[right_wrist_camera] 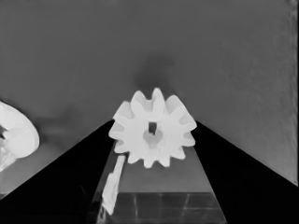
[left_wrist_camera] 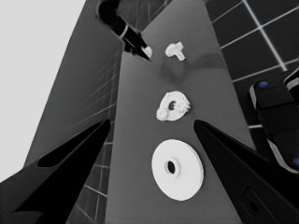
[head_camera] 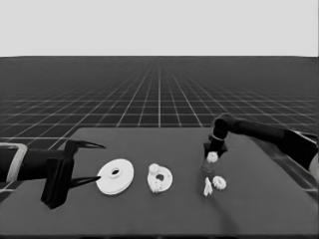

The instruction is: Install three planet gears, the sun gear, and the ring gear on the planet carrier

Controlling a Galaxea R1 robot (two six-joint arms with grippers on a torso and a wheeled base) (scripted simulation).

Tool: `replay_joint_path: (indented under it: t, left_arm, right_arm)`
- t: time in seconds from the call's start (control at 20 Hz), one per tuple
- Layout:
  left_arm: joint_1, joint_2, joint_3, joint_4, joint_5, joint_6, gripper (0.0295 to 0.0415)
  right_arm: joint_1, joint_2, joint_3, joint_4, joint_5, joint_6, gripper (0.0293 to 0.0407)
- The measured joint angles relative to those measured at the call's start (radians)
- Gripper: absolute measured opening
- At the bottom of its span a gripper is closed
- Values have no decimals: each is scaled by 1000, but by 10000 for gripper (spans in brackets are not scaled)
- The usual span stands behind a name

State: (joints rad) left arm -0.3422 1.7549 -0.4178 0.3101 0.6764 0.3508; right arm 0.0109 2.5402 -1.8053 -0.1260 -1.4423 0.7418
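Larger round part (head_camera: 115,176) — flat on table (head_camera: 164,214), left, beneath parked left gripper (head_camera: 94,163), fingers spread. Smaller round part (head_camera: 160,179) at centre — two gears (head_camera: 154,169) seated on it. Right gripper (head_camera: 212,160) above table, pinching gear (right_wrist_camera: 153,128). Last gear (head_camera: 219,183) and thin white piece (head_camera: 207,187) lie just in front of it.

You're working under soft, even light from overhead. The table (head_camera: 149,209) reads dim and flat, while the white planet gear (right_wrist_camera: 153,135) between the right claw's (right_wrist_camera: 154,123) fingers glows bright with barely any shading. Just beyond that claw a diffuse, soft-edged shadow smudges the table; the band above the horizon is uniformly pale.
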Motion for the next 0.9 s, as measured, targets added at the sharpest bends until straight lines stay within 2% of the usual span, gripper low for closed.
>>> replay_joint_path:
  t: [0.3, 0.35, 0.45, 0.6, 0.8, 0.9]
  left_arm:
    - [0, 0, 0, 0, 0, 0, 385]
    - [0, 0, 0, 0, 0, 0, 385]
    - [0, 0, 0, 0, 0, 0, 385]
    - [0, 0, 0, 0, 0, 0, 385]
    - [0, 0, 0, 0, 0, 0, 385]
    - [0, 0, 0, 0, 0, 0, 385]
  right_arm:
    - [20, -2, 4, 15, -15, 1, 312]
    - [14, 46, 190, -24, -41, 291, 312]
    - [6, 263, 227, -42, -70, 493, 312]
    - [4, 374, 166, -44, -78, 535, 312]
    - [3, 397, 146, -44, -80, 540, 312]
    - [-95, 416, 87, -137, -43, 508, 312]
